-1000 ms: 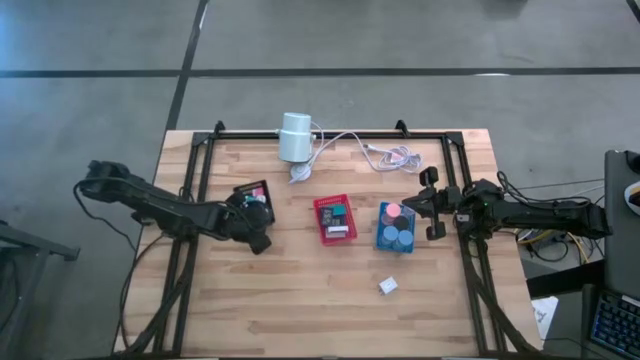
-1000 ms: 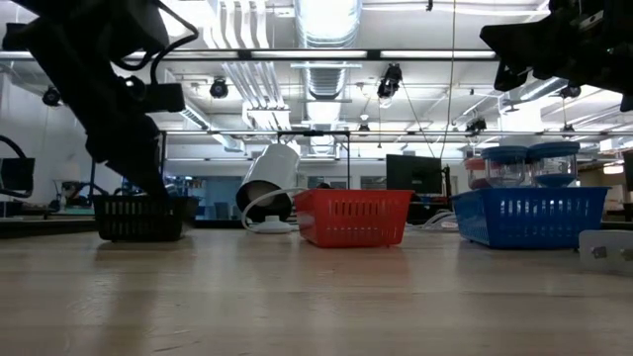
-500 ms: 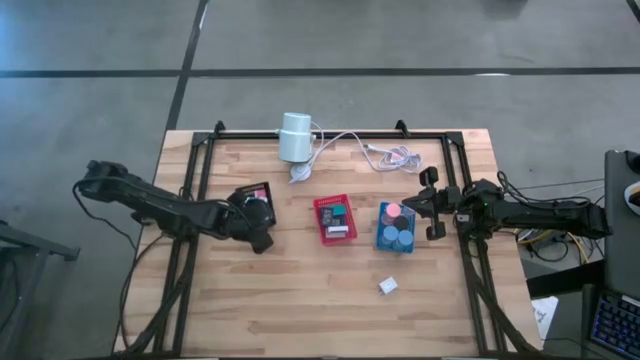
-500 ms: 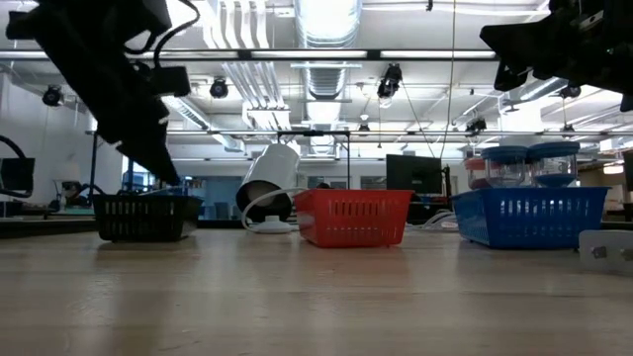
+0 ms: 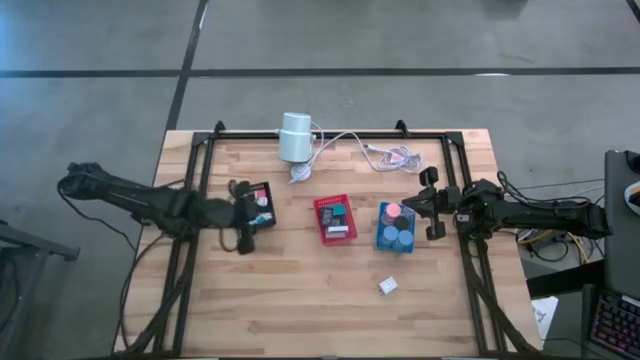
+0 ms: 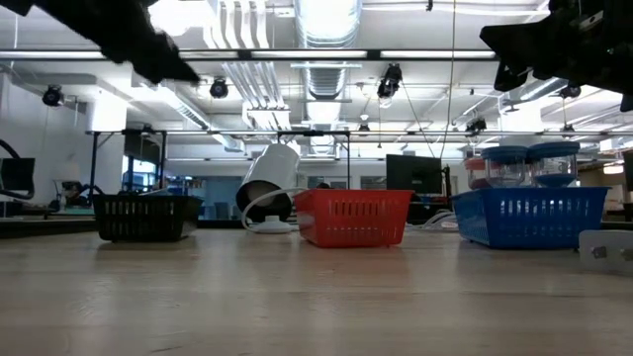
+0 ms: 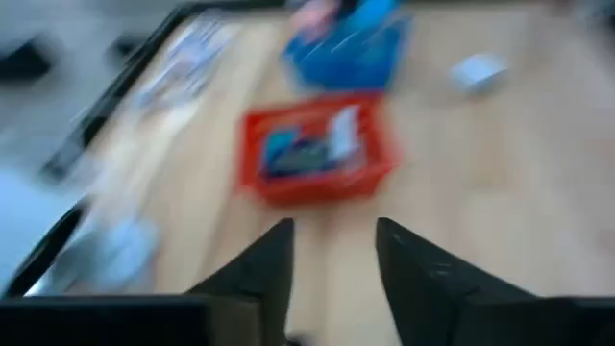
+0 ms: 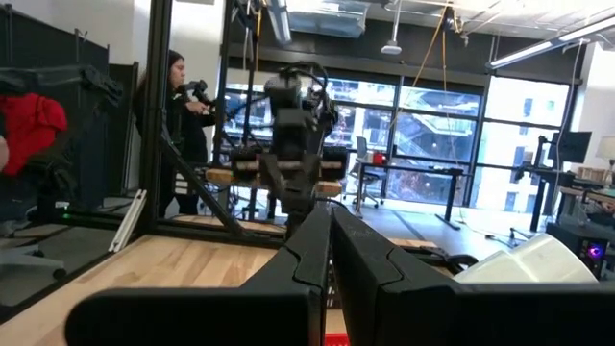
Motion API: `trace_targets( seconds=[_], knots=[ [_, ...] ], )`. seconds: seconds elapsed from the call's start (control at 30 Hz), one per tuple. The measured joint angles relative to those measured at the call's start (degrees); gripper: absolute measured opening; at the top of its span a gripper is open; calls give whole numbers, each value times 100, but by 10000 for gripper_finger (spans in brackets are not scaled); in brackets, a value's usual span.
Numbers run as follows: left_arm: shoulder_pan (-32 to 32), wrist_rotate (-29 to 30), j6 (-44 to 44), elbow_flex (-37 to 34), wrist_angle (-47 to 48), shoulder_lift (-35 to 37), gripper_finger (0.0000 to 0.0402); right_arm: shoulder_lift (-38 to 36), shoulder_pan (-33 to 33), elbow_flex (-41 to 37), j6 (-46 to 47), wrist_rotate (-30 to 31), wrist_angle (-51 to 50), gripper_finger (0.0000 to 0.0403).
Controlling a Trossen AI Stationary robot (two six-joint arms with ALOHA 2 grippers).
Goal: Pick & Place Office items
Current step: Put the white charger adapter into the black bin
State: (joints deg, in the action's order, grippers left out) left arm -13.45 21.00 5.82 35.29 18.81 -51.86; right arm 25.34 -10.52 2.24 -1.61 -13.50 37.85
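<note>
My left gripper (image 5: 246, 222) hangs open high above the table at the left side of the black tray (image 5: 262, 200), touching nothing; the left wrist view shows its gripper (image 7: 332, 240) with bare wood between the fingers. Small pink and teal office items lie in the black tray. More pieces lie in the red tray (image 5: 335, 218) and round discs in the blue tray (image 5: 396, 228). A single white piece (image 5: 388, 286) rests on the wood near the front. My right gripper (image 5: 432, 206) waits shut in the air by the blue tray's right side.
A white cylinder (image 5: 295, 137) with cables (image 5: 385, 152) lies at the far edge. Black frame rails (image 5: 200, 160) run along the table's sides. Open wood stretches across the near half. A person (image 8: 183, 96) stands beyond the table.
My left gripper has risen from just over the black tray to high above the table, drawing back a little toward the table's left edge, and has tipped from pointing steeply down toward more level. The trays and pieces have stayed in place.
</note>
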Motion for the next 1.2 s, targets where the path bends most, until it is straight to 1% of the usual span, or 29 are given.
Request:
trace_targets(
  seconds=[0.07, 0.13, 0.23, 0.3, 0.43, 0.63, 0.8, 0.93, 1.0, 1.1, 1.17, 1.2],
  knots=[
    [69, -657, -279, -138, -350, 363, 119, 0, -1, 0, 13, 0, 0, 11],
    [157, -1123, -523, -304, -670, 710, 82, 0, -1, 0, 12, 0, 0, 11],
    [296, -1270, -832, -612, -925, 1244, 28, 0, 0, 1, 12, 2, 0, 11],
    [437, -1268, -892, -889, -1094, 1648, 8, 0, -2, 0, 11, 2, 1, 11],
    [639, -1266, -619, -1510, -1424, 2374, 6, -2, 0, 0, 11, 3, 7, 11],
    [660, -1203, -540, -2492, -1923, 3244, 2, -2, 0, 0, -111, 20, 154, 11],
    [657, -1157, -554, -2870, -1922, 3909, 1, -11, -2, 0, -376, 20, 180, 11],
    [657, -1105, -818, -3077, -1896, 4384, 1, -13, 13, 0, -92, 2, 197, 11],
    [657, -878, -899, -3229, -1884, 4608, 1, -9, 13, 74, 112, -68, 98, 11],
    [657, -142, -1123, -3392, -1910, 4905, 2, 59, 30, 406, 327, -301, -261, 11],
    [662, 326, -1142, -3405, -2007, 5037, 2, 145, 161, 768, 338, -328, -785, 11],
    [663, 395, -1165, -3410, -2025, 5081, 2, 204, 262, 990, 329, -328, -1185, 11]
  ],
)
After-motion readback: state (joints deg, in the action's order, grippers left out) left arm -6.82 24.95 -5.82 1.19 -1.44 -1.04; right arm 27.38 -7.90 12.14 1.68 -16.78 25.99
